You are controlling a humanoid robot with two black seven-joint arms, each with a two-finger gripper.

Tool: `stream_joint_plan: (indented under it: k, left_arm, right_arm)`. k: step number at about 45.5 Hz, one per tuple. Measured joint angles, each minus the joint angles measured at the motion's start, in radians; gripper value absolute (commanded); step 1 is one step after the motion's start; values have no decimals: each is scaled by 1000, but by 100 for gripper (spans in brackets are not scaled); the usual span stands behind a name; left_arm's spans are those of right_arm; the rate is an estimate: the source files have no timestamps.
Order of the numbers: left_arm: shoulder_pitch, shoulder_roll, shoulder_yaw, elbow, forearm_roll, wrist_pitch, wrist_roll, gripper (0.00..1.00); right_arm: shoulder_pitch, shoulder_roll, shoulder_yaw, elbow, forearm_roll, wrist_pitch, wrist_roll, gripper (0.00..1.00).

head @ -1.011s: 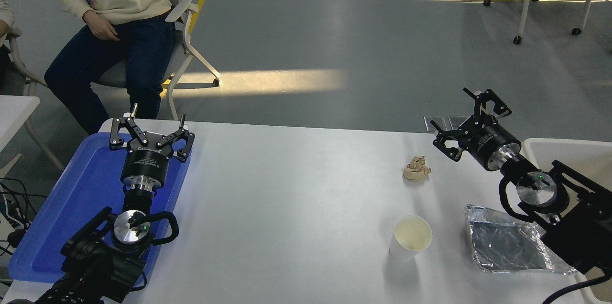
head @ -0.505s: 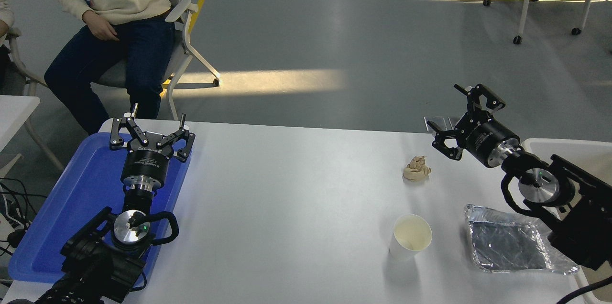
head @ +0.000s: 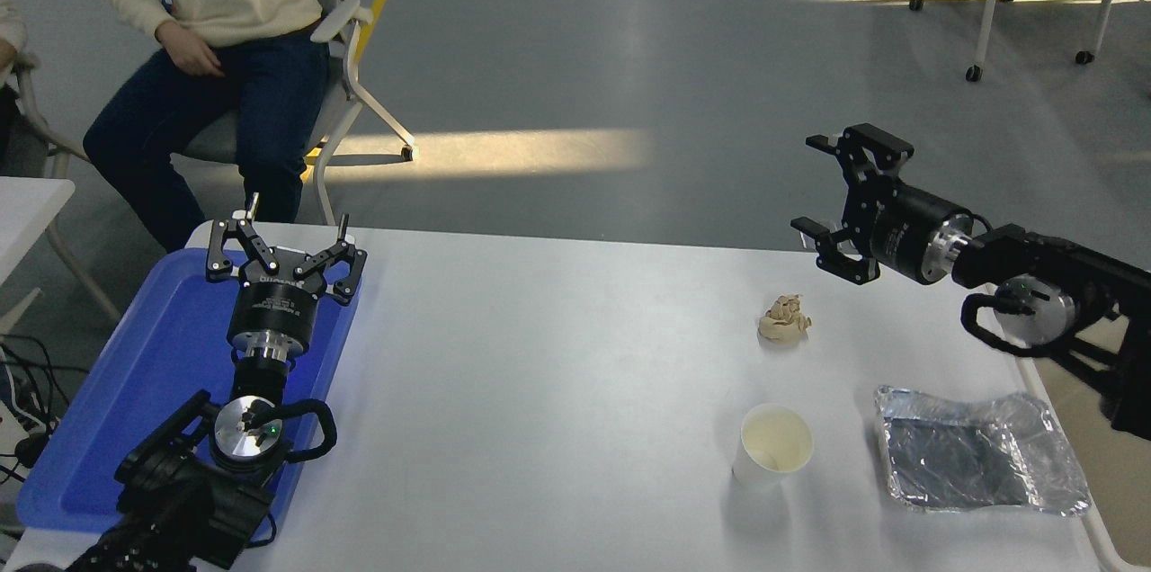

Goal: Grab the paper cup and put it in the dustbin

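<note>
The paper cup (head: 774, 451) stands upright on the white surface (head: 539, 374), near the front right, mouth up and untouched. Just to its right lies a crinkled foil tray (head: 980, 455); behind it, apart, sits a crumpled tan paper wad (head: 784, 318). The right hand (head: 832, 194) hangs in the air over the far right edge, well apart from the cup — its fingers are spread wide and hold nothing. The dustbin (head: 1101, 500) shows only as a beige sliver at the right edge, beyond the foil tray. The left hand (head: 286, 248) is parked over a blue tray (head: 135, 392) at the lower left — fingers apart, empty. A person (head: 207, 32) sits on a chair behind the far left corner.
</note>
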Motion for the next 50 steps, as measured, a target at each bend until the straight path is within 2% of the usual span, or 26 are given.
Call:
stream_joint_plan:
  k: [12, 25, 50]
  left_arm:
    - [0, 0, 0, 0, 1, 0, 0, 100]
    - [0, 0, 0, 0, 1, 0, 0, 100]
    - [0, 1, 0, 0, 1, 0, 0, 100]
  right_arm:
    - [301, 1, -387, 67, -15, -30, 2, 100]
    - [568, 43, -731, 167, -103, -42, 9, 100]
    - [899, 177, -1119, 385, -197, -28, 14, 100]
